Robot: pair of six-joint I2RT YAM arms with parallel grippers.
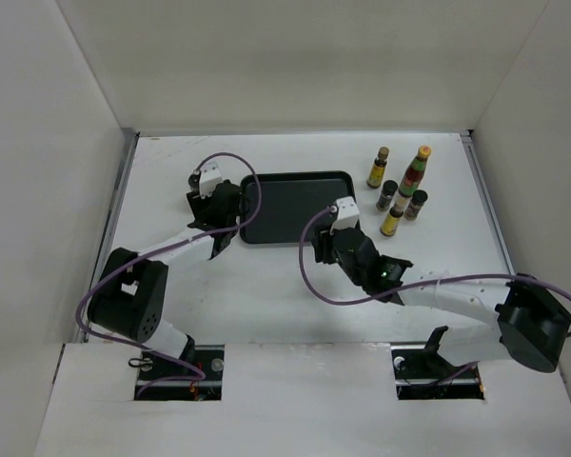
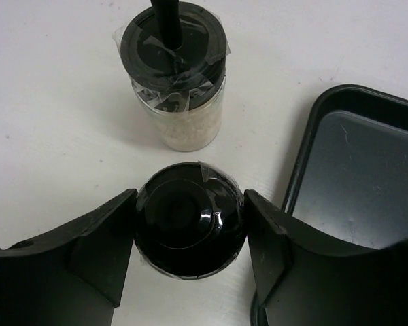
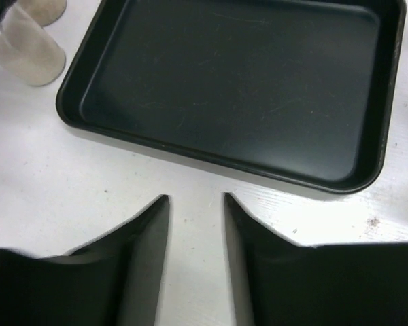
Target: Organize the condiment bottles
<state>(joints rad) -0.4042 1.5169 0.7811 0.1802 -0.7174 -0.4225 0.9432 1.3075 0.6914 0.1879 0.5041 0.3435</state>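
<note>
The nearer white bottle (image 2: 189, 234) stands upright on the table (image 1: 257, 305) just off the tray's (image 2: 353, 170) left edge; from above you see mostly its black cap. Your left gripper (image 2: 190, 200) is clamped on it, with a finger pressed to each side of the cap. The second white bottle (image 2: 180, 109) stands upright close behind it, also left of the tray and apart from the first.

The other five cluster well off the tray's right edge: two slim yellow-labelled bottles (image 1: 378, 168) (image 1: 393, 220), two short dark bottles (image 1: 386, 195) (image 1: 417, 204) between them, and the taller red-green bottle (image 1: 417, 169) with its yellow cap farthest from the tray.

Your right gripper (image 3: 196, 200) hangs over bare table at the tray's near edge, towards its right corner; its fingers are only narrowly apart and hold nothing.
</note>
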